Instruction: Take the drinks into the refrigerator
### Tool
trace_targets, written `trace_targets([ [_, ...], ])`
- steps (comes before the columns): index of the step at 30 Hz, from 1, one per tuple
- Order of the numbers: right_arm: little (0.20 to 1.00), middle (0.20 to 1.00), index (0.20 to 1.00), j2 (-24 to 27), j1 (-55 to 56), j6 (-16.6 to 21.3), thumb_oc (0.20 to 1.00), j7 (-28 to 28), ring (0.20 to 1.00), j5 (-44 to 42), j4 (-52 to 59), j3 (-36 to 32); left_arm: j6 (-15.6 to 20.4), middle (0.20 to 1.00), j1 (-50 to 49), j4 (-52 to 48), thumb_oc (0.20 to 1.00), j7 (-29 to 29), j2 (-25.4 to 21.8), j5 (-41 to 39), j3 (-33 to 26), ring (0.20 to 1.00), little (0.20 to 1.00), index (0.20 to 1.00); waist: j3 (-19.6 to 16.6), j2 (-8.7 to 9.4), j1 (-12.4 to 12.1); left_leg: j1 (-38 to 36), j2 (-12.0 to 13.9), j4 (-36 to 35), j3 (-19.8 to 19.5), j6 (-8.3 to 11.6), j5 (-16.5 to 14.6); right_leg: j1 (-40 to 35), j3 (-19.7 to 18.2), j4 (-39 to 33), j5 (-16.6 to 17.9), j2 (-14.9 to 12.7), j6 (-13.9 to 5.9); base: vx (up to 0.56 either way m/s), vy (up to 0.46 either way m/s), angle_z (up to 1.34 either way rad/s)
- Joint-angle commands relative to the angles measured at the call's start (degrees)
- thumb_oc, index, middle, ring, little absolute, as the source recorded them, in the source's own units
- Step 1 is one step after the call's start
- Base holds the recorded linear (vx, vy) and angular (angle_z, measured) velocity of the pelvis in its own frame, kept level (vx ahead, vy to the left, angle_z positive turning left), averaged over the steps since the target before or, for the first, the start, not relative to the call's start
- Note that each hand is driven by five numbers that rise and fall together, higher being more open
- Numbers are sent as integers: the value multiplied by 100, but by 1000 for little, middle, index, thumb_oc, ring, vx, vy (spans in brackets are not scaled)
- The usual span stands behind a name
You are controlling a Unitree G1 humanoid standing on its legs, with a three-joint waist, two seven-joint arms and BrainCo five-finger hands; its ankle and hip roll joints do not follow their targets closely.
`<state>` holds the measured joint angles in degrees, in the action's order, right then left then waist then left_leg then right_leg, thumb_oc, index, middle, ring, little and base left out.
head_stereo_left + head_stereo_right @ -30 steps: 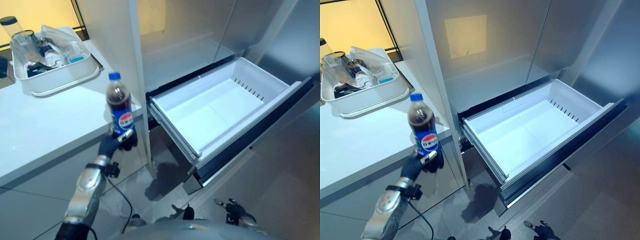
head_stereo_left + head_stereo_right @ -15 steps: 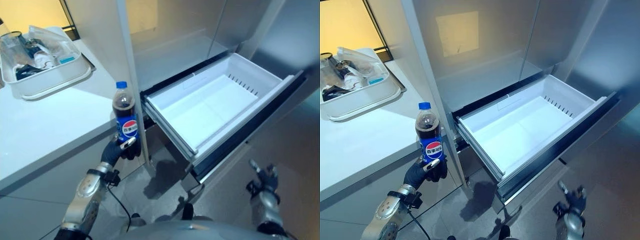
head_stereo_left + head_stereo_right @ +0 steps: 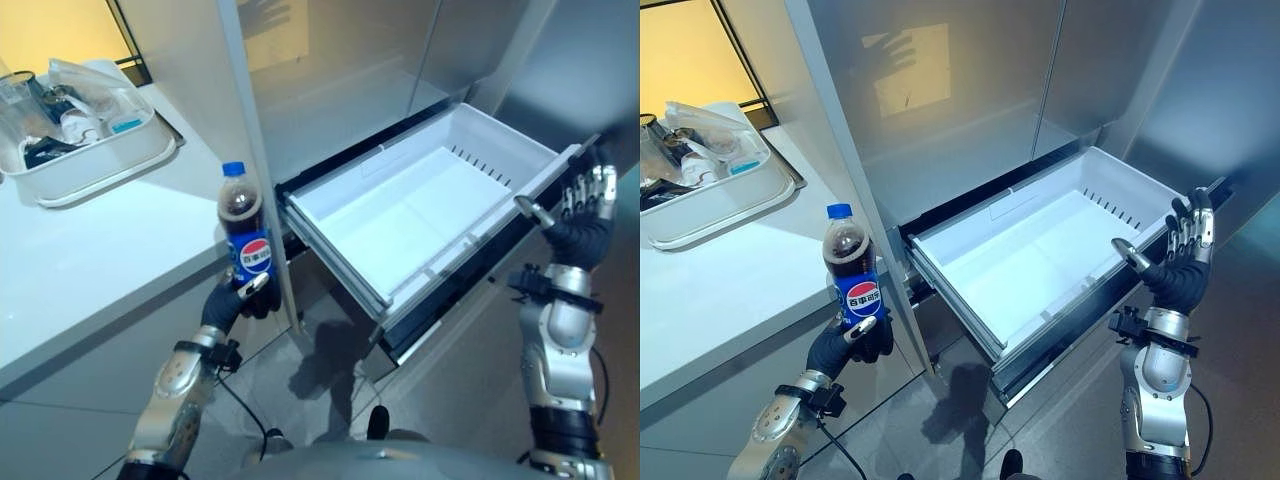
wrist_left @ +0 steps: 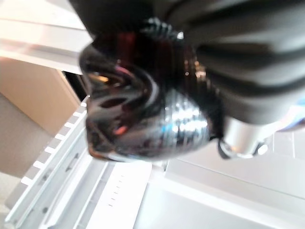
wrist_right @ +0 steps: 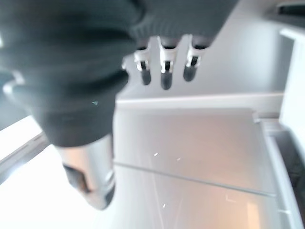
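Left hand (image 3: 238,298) is wrapped around the dark cola bottle with the blue cap (image 3: 244,240), upright just off the white counter's (image 3: 90,250) front corner beside the pulled-out white plastic fridge drawer (image 3: 420,215), while the right hand (image 3: 1180,262) hangs spread wide by that drawer's far front corner.

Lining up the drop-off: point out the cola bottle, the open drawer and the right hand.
cola bottle (image 3: 860,299), right eye view, on its blue label.
drawer (image 3: 1012,275), right eye view, on its bare white floor.
right hand (image 3: 1182,278), right eye view, on the dark-covered palm.
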<state>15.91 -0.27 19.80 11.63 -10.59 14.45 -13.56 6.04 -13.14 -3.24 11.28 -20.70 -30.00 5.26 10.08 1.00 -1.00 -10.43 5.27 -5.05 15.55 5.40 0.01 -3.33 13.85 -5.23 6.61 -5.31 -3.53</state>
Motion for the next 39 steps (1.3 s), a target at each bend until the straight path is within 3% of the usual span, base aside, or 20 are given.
trace_targets([
  [1,1000,1000,1000,409,-417,248,1000,-500,1000,91,442,37,988,200,549,-625,200,254,-138,159,-470,200,200,200,-125,57,-140,105,-314,5,-275,-358,-337,-216,300,448,-438,-167,-383,0,0,0],
  [9,1000,1000,1000,1321,-718,-59,1000,-1699,1000,-765,-96,952,1072,200,704,-556,200,714,-526,135,-240,200,200,200,-183,154,-295,126,-308,5,-307,-320,-299,-232,377,440,-424,-162,-386,0,0,0],
  [12,1000,1000,1000,1496,-908,-153,1000,-1892,1000,-953,-538,1303,1087,200,829,-534,200,816,-621,140,20,200,200,200,-197,176,-339,128,-303,5,-314,-309,-292,-237,402,438,-417,-165,-388,0,0,0],
  [17,1000,1000,1000,1681,-1627,-474,1000,-2692,1000,-1550,-1922,2674,1213,200,1268,-505,200,927,-893,488,718,200,200,200,-230,213,-439,121,-284,5,-321,-271,-277,-278,442,434,-424,-163,-384,0,-2,1],
  [21,1000,1000,1000,1550,-1959,-594,1000,-2922,1000,-1787,-2561,3210,1284,200,1445,-442,200,881,-935,752,1012,200,200,200,-241,211,-468,107,-280,5,-322,-259,-277,-291,463,441,-437,-159,-383,5,-5,2],
  [24,1000,1000,1000,1171,-2343,-795,1000,-3245,1000,-1934,-3145,3887,1339,200,1679,-143,200,747,-865,1276,1415,200,200,200,-237,195,-510,89,-274,5,-328,-254,-285,-296,478,470,-462,-154,-382,0,0,0],
  [28,1000,1000,1000,753,-2564,-947,1000,-3466,1000,-2164,-3280,4269,1388,200,1802,146,200,580,-757,1769,1632,200,200,200,-228,169,-546,74,-269,5,-326,-251,-290,-306,486,487,-490,-153,-380,0,0,0],
  [35,1000,1000,1000,427,-2892,-942,1000,-3441,1000,-2162,-3215,4499,1403,200,1922,351,200,453,-615,1996,1824,200,200,200,-228,141,-585,76,-261,5,-345,-253,-293,-309,504,498,-506,-163,-385,4,0,0],
  [39,1000,1000,1000,-21,-3238,-930,1000,-3290,1000,-2277,-3270,4593,1360,200,2101,615,200,378,-420,2087,2104,200,200,200,-249,128,-605,74,-260,5,-341,-255,-294,-323,509,484,-515,-158,-379,0,0,0],
])
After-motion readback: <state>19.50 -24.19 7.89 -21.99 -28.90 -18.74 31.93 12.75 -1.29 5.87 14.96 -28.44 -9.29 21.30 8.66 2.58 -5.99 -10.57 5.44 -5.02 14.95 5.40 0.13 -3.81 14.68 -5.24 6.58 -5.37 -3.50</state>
